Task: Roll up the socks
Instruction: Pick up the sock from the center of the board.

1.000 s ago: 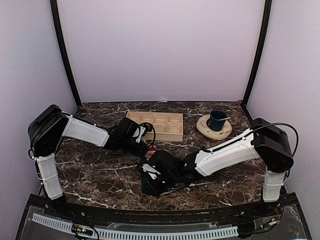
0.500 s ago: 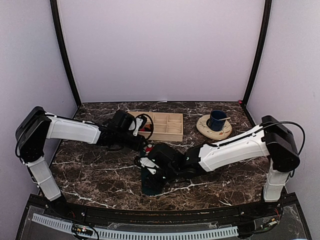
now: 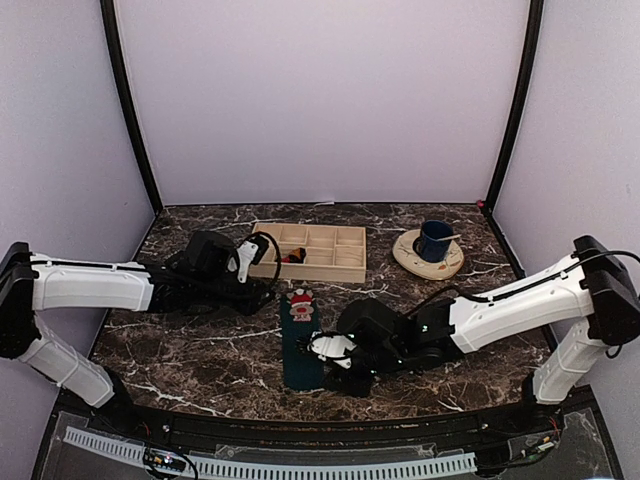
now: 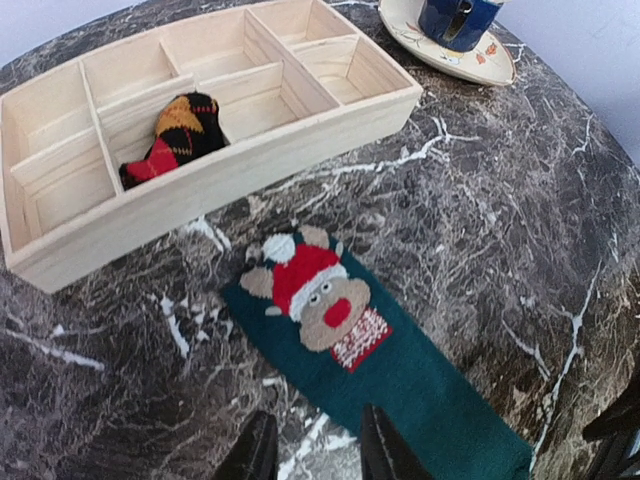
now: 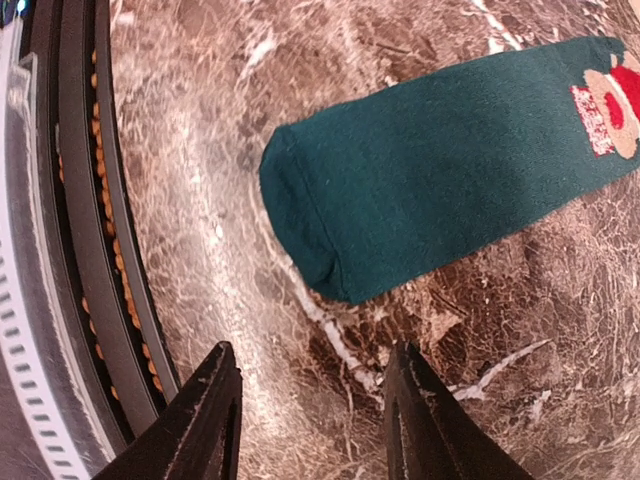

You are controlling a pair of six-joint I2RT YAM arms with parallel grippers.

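Right claw first: the jaws are spread wide with nothing between them, hanging just off the plain end of the teal sock. That end is the one closest to the front edge of the table. My guess is I'm parked there because a roll has to start at one end, and that one is square and easy to pinch.

Left claw has its jaws parted a little less, and it's also holding nothing. It sits low over the marble, just beside the other end of the sock, where the reindeer figure is.

The sock itself lies flat and pretty straight, running from the front edge toward the wooden tray without touching it. Flat and stretched out like that looks right to me for rolling, with no folds to fight. One claw at each end probably means one can pin it while the other rolls.

The black argyle sock is bundled up in one of the tray's compartments, in the row nearer me as far as I can tell. I'd call that one done, so the teal one is what's left. The blue cup on its saucer sits well off to the right, out of the way.
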